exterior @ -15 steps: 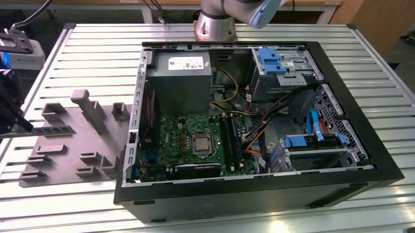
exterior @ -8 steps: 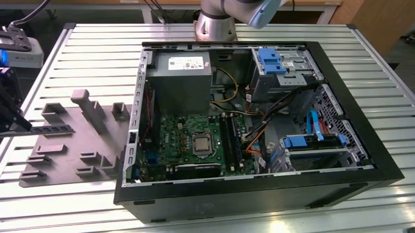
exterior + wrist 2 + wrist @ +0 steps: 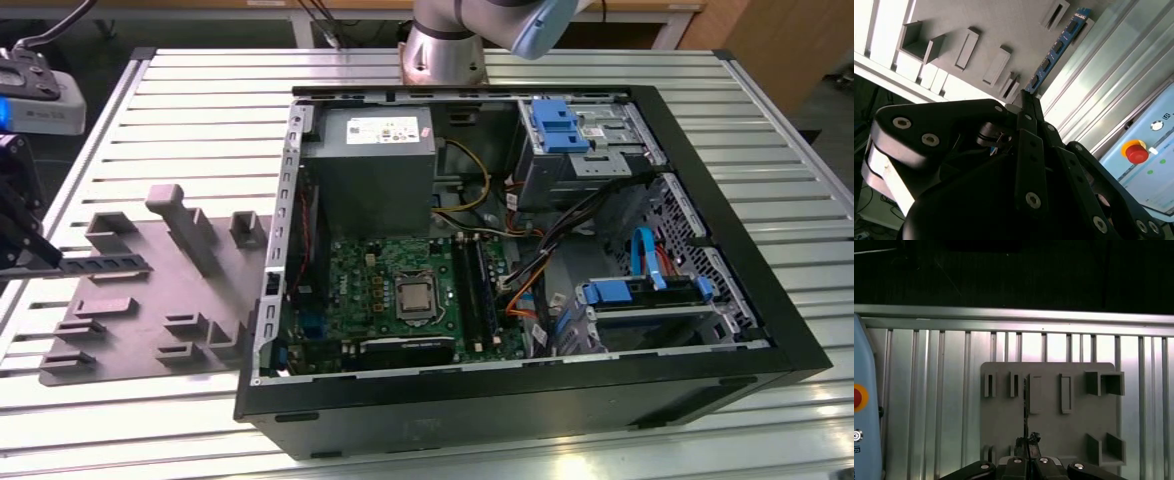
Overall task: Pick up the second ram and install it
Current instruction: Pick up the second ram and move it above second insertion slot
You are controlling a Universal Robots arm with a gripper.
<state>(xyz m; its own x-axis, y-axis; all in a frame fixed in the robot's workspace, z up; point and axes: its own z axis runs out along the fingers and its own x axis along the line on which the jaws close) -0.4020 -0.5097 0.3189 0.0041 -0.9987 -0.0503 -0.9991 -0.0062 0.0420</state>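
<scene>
Gripper point(image 3: 1027, 100) around second ram point(image 3: 1058, 46)

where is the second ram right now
The second ram is clamped in the gripper, over the grey fixture plate that lies at the exterior view's left, beside the open computer case.
</scene>
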